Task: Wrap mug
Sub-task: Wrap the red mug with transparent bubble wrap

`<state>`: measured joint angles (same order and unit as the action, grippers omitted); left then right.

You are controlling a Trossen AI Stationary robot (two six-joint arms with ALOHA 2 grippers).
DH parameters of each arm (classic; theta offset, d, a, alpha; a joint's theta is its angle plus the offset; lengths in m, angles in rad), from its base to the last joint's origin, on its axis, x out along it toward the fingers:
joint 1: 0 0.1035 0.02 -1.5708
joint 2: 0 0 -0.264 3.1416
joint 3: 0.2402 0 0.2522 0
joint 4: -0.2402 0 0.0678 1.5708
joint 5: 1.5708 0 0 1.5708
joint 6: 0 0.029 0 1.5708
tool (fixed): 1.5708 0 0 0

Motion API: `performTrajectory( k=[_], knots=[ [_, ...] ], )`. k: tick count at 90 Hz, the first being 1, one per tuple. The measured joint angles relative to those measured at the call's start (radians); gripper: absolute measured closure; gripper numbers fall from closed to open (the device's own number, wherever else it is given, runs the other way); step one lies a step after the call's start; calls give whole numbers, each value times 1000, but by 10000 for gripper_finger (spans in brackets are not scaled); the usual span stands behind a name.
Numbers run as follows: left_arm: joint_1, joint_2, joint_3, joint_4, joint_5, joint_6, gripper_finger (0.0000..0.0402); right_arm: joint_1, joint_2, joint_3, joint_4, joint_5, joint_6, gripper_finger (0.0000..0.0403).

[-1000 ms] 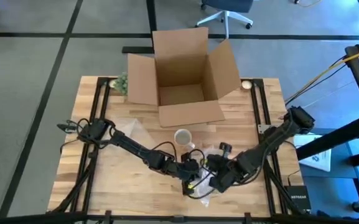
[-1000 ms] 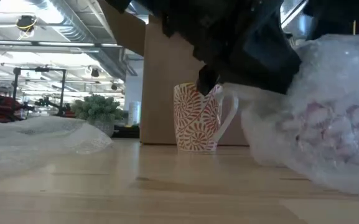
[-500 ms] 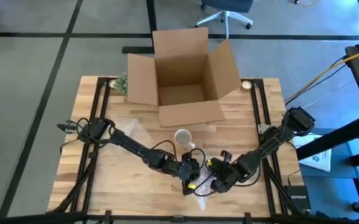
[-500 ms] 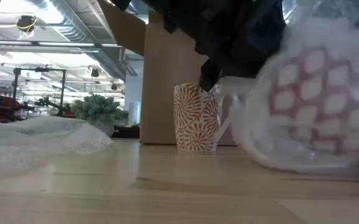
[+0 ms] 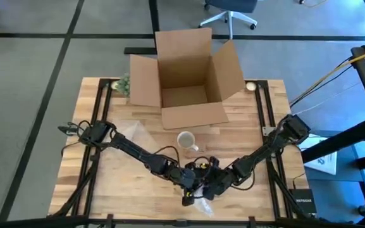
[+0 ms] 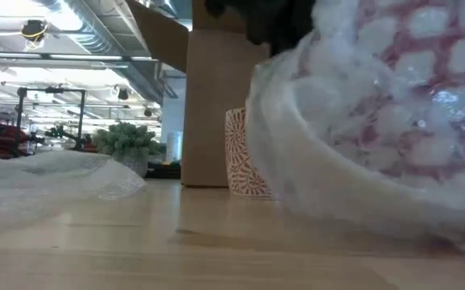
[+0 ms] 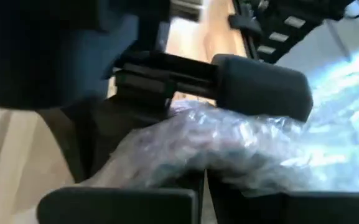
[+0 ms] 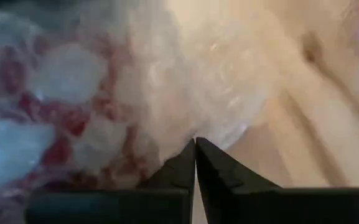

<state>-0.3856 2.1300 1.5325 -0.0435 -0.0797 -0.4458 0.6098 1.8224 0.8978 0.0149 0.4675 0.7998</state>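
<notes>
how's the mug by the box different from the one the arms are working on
The bare mug stands upright on the table near the cardboard box, uncovered, with no gripper on it. The wrapped mug is bundled in bubble wrap near the table's front edge, between the left gripper and right gripper, and looks tilted. Both show a red and white pattern, swirls on the bare one, a grid on the wrapped one.

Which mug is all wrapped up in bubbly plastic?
The checkered red-and-white mug between both grippers near the table's front edge. The swirly-patterned mug by the cardboard box stands bare.
</notes>
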Motion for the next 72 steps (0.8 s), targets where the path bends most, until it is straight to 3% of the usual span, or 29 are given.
performTrajectory(
  k=[15, 29, 47, 61, 72],
  knots=[
    [-4, -2, 17, -75, -22, -22, 401, -1, -19, 2, -37, 94, -36, 403],
    [-10, -2, 19, -90, -35, -19, 401, 8, -132, 4, -215, -16, -12, 403],
    [-11, -2, 19, -100, -34, -19, 401, 98, -294, 6, -345, -126, 74, 403],
    [-10, -2, 19, -101, -34, -18, 401, 211, -298, 4, -359, -143, 216, 403],
    [-10, -2, 19, -97, -33, -16, 401, 243, -239, 3, -330, -63, 245, 403]
  ],
)
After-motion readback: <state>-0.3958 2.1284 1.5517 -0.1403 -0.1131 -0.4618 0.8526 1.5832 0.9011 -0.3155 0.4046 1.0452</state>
